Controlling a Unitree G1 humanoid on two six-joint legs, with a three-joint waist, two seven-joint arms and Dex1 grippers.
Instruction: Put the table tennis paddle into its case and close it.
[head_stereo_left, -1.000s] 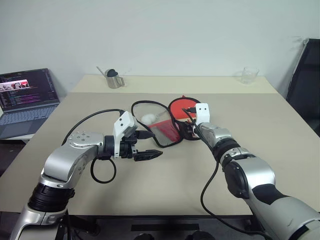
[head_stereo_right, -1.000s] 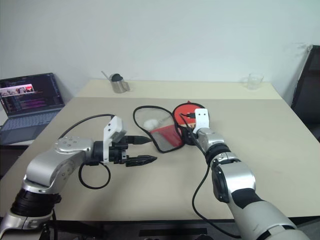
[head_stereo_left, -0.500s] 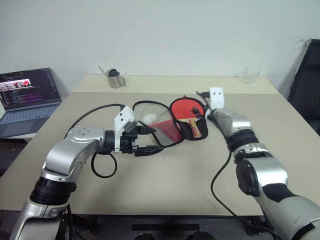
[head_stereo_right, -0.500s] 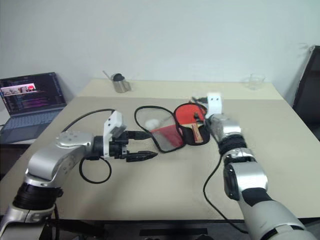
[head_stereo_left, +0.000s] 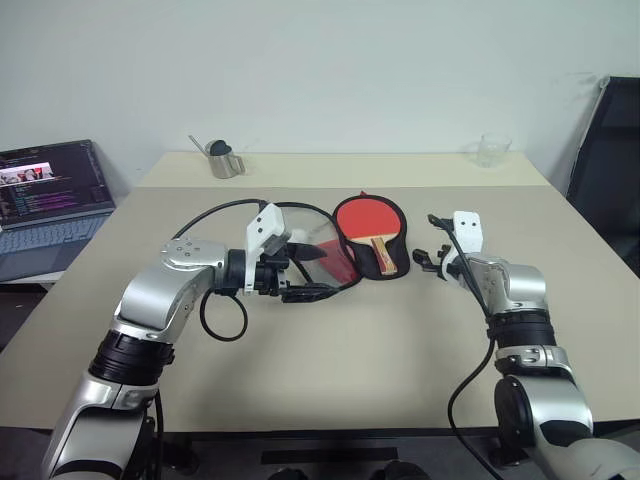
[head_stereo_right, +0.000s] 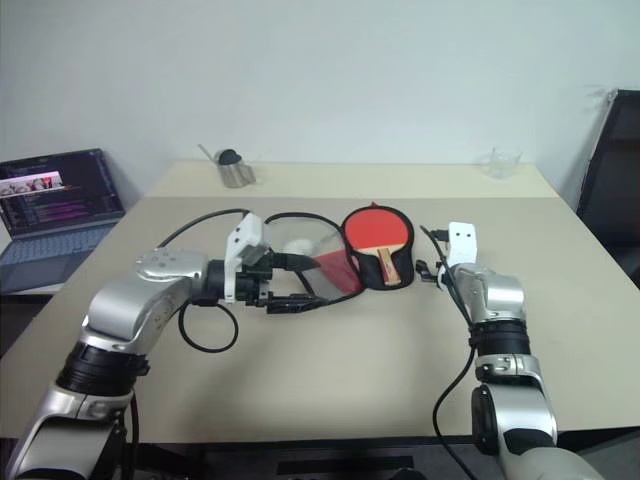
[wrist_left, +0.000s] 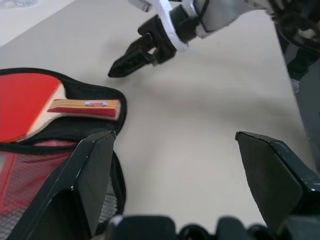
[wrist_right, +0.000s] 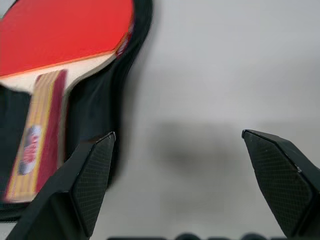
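Observation:
The table tennis paddle (head_stereo_left: 368, 217) lies face up in the black half of the open case (head_stereo_left: 362, 262), red blade toward the far side and handle (head_stereo_left: 380, 250) toward me. The case's red and mesh flap (head_stereo_left: 330, 262) is folded out to the left. My left gripper (head_stereo_left: 308, 270) is open, pointing right, with its fingers well above that flap's near edge. In the left wrist view the paddle handle (wrist_left: 85, 106) sits beyond the left gripper (wrist_left: 180, 170). My right gripper (head_stereo_left: 432, 258) is open and empty on the bare table, just right of the case. The right wrist view has the paddle (wrist_right: 60, 35) beside the right gripper (wrist_right: 180, 170).
An open laptop (head_stereo_left: 50, 195) sits on a side table at the left. A metal jug (head_stereo_left: 225, 160) and a clear glass cup (head_stereo_left: 492, 150) stand along the table's far edge. A black chair (head_stereo_left: 610, 170) is at the right. A black cable (head_stereo_left: 225, 320) loops below my left wrist.
My right gripper has pulled away from the paddle's handle to the right, leaving the paddle lying in the case. My left gripper has edged toward the case flap.

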